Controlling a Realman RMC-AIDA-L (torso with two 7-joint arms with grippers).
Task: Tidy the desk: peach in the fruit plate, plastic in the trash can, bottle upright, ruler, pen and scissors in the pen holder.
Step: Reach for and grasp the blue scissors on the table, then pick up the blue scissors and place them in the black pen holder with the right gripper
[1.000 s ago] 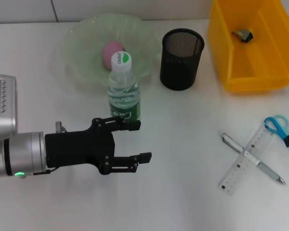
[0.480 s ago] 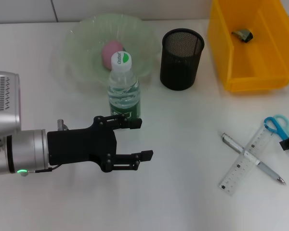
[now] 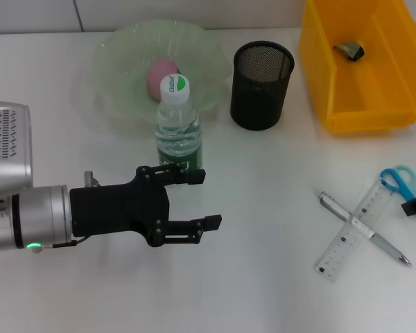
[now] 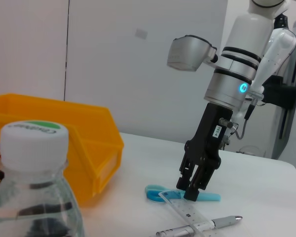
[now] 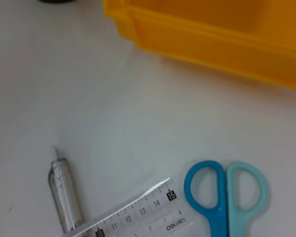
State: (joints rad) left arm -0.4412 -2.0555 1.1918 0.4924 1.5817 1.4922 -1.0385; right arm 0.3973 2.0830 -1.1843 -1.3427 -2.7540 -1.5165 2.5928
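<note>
While its 2 black fingers stand spread apart with nothing between them, the left gripper hovers low over the white desk, just in front of the upright water bottle; its upper fingertip overlaps the bottle's base in the head view.

Over on the robot's right, the clear ruler lies diagonally across the silver pen, and the blue scissors lie at the ruler's far end, their handles just beside it in the right wrist view.

From the left wrist view, the right gripper points down over the scissors and ruler; its fingers are parted.

Behind the bottle, the pink peach sits in the pale green fruit plate. Beside the plate stands the black mesh pen holder. Farthest right, the yellow trash can holds a crumpled piece of plastic.
</note>
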